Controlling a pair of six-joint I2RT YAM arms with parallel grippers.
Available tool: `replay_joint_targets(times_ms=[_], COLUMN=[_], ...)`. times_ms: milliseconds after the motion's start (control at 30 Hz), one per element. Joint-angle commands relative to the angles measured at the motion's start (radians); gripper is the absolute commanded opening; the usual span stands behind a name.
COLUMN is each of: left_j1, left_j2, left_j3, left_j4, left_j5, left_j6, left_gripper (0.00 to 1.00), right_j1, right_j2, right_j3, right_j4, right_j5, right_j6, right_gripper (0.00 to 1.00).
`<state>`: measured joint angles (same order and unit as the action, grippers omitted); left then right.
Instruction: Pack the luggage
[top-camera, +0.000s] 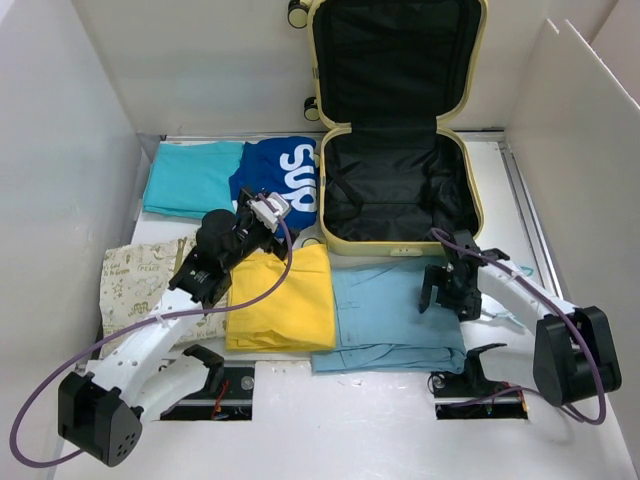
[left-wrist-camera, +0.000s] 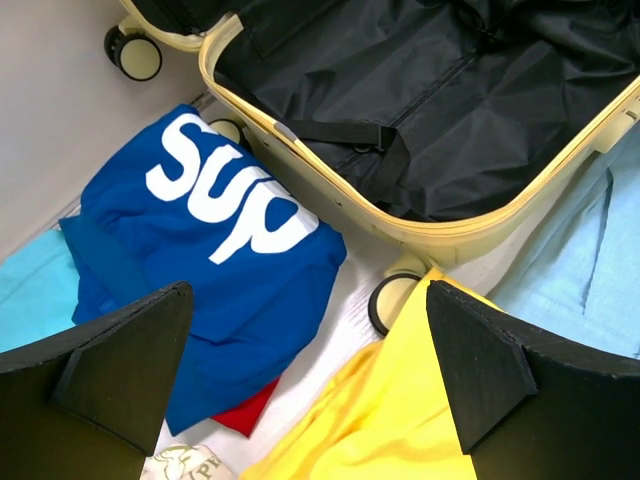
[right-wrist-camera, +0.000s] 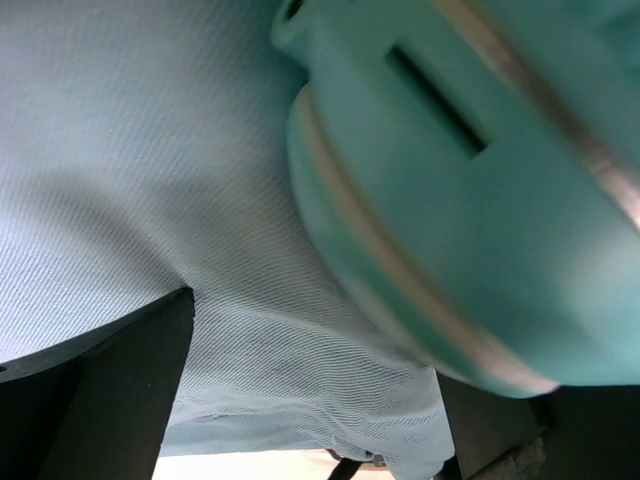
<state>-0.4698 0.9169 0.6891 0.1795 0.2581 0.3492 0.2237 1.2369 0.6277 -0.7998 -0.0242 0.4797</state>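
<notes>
The luggage (top-camera: 404, 243), a pale yellow hard-shell case with black lining, lies open at the back centre, its lid leaning on the rear wall. The wrist view shows its rim (left-wrist-camera: 330, 190) and a wheel (left-wrist-camera: 392, 302). My left gripper (top-camera: 262, 222) hovers open over the gap between a blue printed shirt (left-wrist-camera: 210, 250) and a folded yellow garment (left-wrist-camera: 390, 420), with nothing between its fingers (left-wrist-camera: 308, 300). My right gripper (top-camera: 445, 285) is open and low over a light blue shirt (top-camera: 385, 315), whose fabric (right-wrist-camera: 200, 180) fills its view, fingers (right-wrist-camera: 140, 370) apart.
A turquoise shirt (top-camera: 190, 178) lies at the back left and a cream patterned cloth (top-camera: 135, 280) at the left. A red edge (left-wrist-camera: 245, 412) peeks from under the blue shirt. A blurred part of the luggage is close to my right gripper. White walls enclose the table.
</notes>
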Motion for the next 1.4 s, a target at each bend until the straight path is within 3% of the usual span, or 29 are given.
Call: replay_joint_targets(times_ms=[0,200,300,433,467,533,567,933,1133,1367], left_j1=[-0.004,-0.004,-0.004,-0.004,-0.004,-0.004,-0.004,-0.004,-0.004,-0.004], left_j2=[-0.023,-0.043,-0.043,-0.043,-0.043,-0.043,-0.043,-0.052,-0.061,-0.061], left_j3=[0.026,0.016,0.016,0.016,0.016,0.016,0.016,0.007,0.007,0.007], left_j4=[0.000,0.000,0.000,0.000,0.000,0.000,0.000,0.009,0.018,0.018], left_j5=[0.012,0.003,-0.006,-0.017,-0.017,-0.017,-0.017,-0.017,-0.037,-0.059], left_j6=[-0.039,-0.039,-0.039,-0.030,-0.030,-0.030,-0.030,-0.030,-0.012,-0.003], left_gripper=[1.00,1.00,1.00,1.00,1.00,1.00,1.00,1.00,1.00,1.00], right_j1=[0.009,0.101,0.112,0.112,0.102,0.101,0.101,0.180,0.180,0.299], right_j2=[0.024,0.056,0.043,0.009,-0.017,-0.043,-0.059,-0.255,-0.255,-0.206], right_j3=[-0.003,-0.111,-0.137,-0.197,-0.218,-0.227,-0.217,0.058,0.142,0.312], right_j4=[0.135,0.278,0.310,0.405,0.406,0.415,0.380,0.101,0.010,-0.104], right_j5=[-0.123,-0.244,-0.244,-0.256,-0.256,-0.256,-0.241,-0.135,-0.125,-0.086], right_j6=[-0.073,0.003,0.037,0.066,0.076,0.076,0.076,-0.013,-0.047,-0.113], right_gripper=[1.00,0.91,0.75,0.45,0.30,0.15,0.00,0.00,0.00,0.00])
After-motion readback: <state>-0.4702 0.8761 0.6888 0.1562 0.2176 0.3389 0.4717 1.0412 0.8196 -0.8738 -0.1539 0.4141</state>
